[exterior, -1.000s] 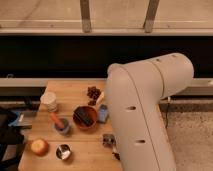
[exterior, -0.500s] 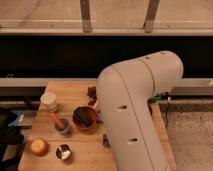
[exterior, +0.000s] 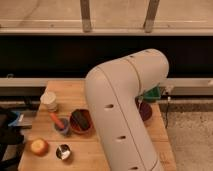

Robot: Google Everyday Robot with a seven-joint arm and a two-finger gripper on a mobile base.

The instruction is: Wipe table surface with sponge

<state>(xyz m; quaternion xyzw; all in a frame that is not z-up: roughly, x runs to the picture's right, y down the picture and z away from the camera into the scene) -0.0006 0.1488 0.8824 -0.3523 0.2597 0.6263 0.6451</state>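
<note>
- Mostly, the robot's white arm [exterior: 125, 115] fills the view, rising from the lower middle and bending over towards the right, and it covers a wide strip of the table.
- The gripper is hidden somewhere beyond the arm's bend, so I cannot tell whether it is released, clenched or grasping anything.
- The table surface [exterior: 75, 92], a light tan wooden top, runs from the left of the view to the right behind the arm, with bare wood along its far edge and in the near left part.
- I cannot make out the sponge on the visible part of the table, so where it lies cannot be told.
- A whitish cup [exterior: 48, 100] stands near the far left corner.
- A small blue-grey cup [exterior: 62, 126] sits nearer the middle with an orange carrot [exterior: 56, 119] sticking out of it, leaning to the left.
- An orange-red bowl [exterior: 81, 121] is just beside that cup on its right, with something dark inside, and it reaches to the edge of the arm.
- A round orange-yellow fruit [exterior: 39, 146] lies near the front left corner.
- A small shiny metal cup [exterior: 62, 151] stands just right of the fruit.
- A green tray [exterior: 152, 93] shows right of the arm at the far side, with a dark purple round thing [exterior: 145, 111] in front of it.
- A blue patch [exterior: 19, 120] and a dark bag [exterior: 9, 135] sit left of the table, off its edge.
</note>
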